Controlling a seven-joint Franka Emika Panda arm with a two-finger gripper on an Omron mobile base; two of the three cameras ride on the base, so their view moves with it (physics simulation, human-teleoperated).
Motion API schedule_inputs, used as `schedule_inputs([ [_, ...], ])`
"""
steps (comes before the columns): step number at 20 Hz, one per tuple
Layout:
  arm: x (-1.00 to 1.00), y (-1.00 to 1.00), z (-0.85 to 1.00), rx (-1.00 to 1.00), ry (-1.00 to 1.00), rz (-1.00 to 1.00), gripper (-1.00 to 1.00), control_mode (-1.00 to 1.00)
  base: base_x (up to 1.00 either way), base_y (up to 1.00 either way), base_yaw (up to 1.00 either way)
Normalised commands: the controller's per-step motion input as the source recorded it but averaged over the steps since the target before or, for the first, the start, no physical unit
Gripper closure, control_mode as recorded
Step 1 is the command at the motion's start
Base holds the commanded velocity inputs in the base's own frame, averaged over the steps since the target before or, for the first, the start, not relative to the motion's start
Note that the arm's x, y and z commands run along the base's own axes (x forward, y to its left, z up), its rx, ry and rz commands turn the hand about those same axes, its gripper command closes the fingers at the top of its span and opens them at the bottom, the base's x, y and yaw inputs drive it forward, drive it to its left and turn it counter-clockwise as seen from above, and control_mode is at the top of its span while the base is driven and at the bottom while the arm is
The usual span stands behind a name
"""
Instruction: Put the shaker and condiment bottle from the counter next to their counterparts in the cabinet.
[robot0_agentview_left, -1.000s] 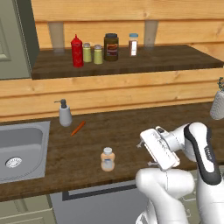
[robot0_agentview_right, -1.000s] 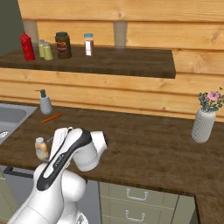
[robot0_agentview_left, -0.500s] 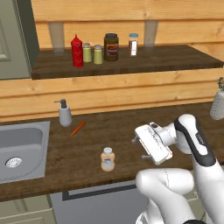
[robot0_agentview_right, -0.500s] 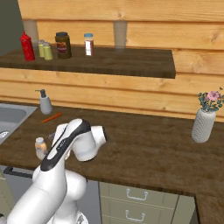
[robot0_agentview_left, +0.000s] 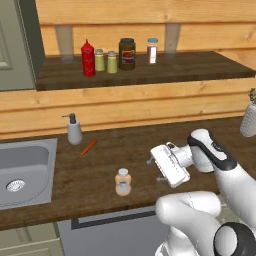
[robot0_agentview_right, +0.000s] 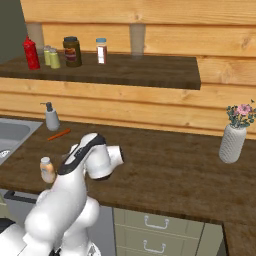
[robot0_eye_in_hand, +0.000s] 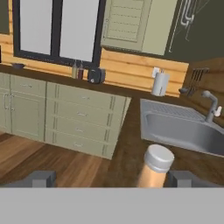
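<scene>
The gripper (robot0_eye_in_hand: 109, 178) is hovering beside the condiment bottle (robot0_agentview_left: 122, 181) standing on the bench (robot0_agentview_left: 100, 170), jaws standing wide, gripping nothing.

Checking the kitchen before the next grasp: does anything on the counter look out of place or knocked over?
A small orange carrot-like item lies loose on the counter beside the soap dispenser. The condiment bottle stands upright; nothing spilled.

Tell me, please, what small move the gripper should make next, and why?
Probably ease the gripper forward toward the condiment bottle, then close. The bottle stands upright on the counter between the open fingertips in the hand view, not yet clasped.
</scene>
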Motion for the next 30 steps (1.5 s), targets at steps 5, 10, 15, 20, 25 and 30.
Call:
schedule_inputs([
  [5,0.11,0.0,-0.18,0.01,0.0,0.0,-1.0,-1.0,0.0,0.0,0.0],
  [10,0.07,0.06,-0.53,0.0,-0.01,0.0,-1.0,-1.0,0.0,0.0,0.0],
  [15,0.09,0.14,-0.51,0.0,0.0,0.0,-1.0,-1.0,0.0,0.0,0.0],
  [20,0.07,0.03,0.0,0.0,0.0,0.0,-1.0,-1.0,0.0,0.0,0.0],
  [25,0.32,0.32,0.0,0.0,0.0,-0.03,-1.0,-1.0,0.0,0.0,0.0],
  [30,0.3,0.39,-0.05,0.0,0.0,-0.03,-1.0,-1.0,0.0,0.0,0.0],
])
